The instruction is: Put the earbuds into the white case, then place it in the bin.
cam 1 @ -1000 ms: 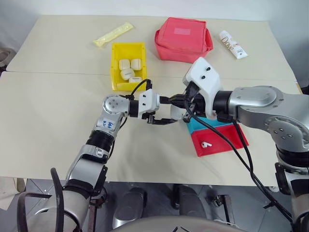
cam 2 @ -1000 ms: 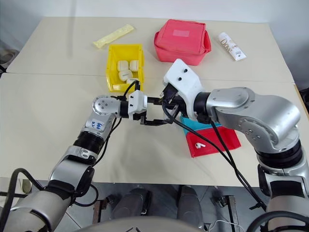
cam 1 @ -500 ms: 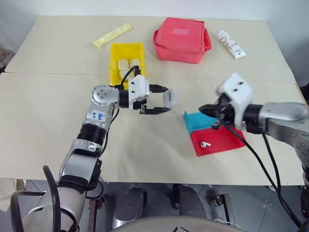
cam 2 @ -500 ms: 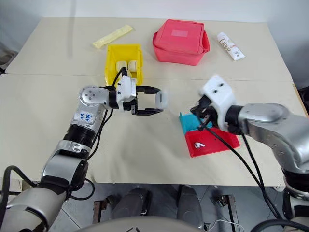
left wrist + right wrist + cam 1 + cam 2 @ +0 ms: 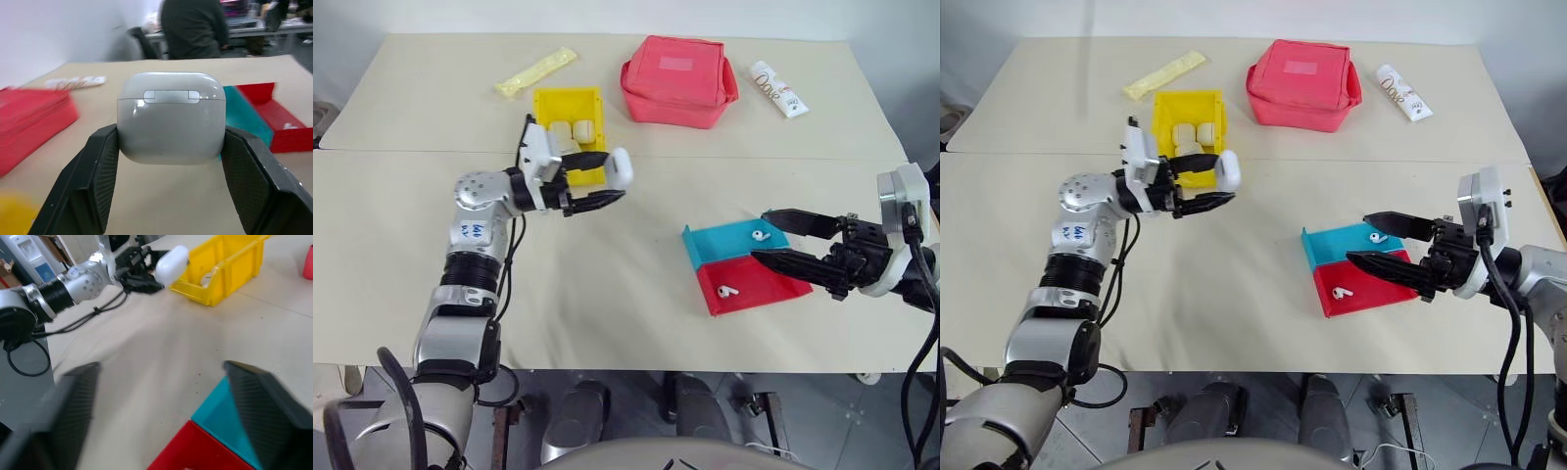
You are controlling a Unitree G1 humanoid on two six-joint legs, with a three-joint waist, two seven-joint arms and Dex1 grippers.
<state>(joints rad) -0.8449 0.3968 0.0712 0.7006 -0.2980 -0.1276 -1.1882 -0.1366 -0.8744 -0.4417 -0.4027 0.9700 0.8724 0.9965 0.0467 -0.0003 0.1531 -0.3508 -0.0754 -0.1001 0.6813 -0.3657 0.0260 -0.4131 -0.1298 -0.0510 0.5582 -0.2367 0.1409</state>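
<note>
**Closed white case held beside the bin, 2 earbuds in the trays**

While the left gripper (image 5: 607, 182) clamps it between both black fingers, the white case (image 5: 622, 167) hangs above the table (image 5: 607, 284), just beside the near right corner of the bin (image 5: 570, 104). In the left wrist view the case (image 5: 171, 116) shows its lid closed, with the hinge plate facing the camera, and the 2 finger pads (image 5: 102, 171) press its opposite sides.

The yellow bin holds several pebble-shaped white cases (image 5: 574, 131) packed toward its near end, which is partly hidden by the left gripper.

1 of the earbuds (image 5: 761, 235) lies in the teal tray (image 5: 729, 242) and the other earbud (image 5: 728, 291) lies in the red tray (image 5: 754, 284); the 2 trays touch along 1 edge. The right gripper (image 5: 773, 236) stands spread wide and holds nothing, 1 finger reaching over the teal tray's right end and the other over the red tray.

Farther back on the table sit a pink-red pouch (image 5: 677, 80), a long white printed tube (image 5: 778, 88) to its right, and a pale yellow packet (image 5: 534, 70) beyond the bin. A person (image 5: 193, 27) stands behind the table in the left wrist view.
</note>
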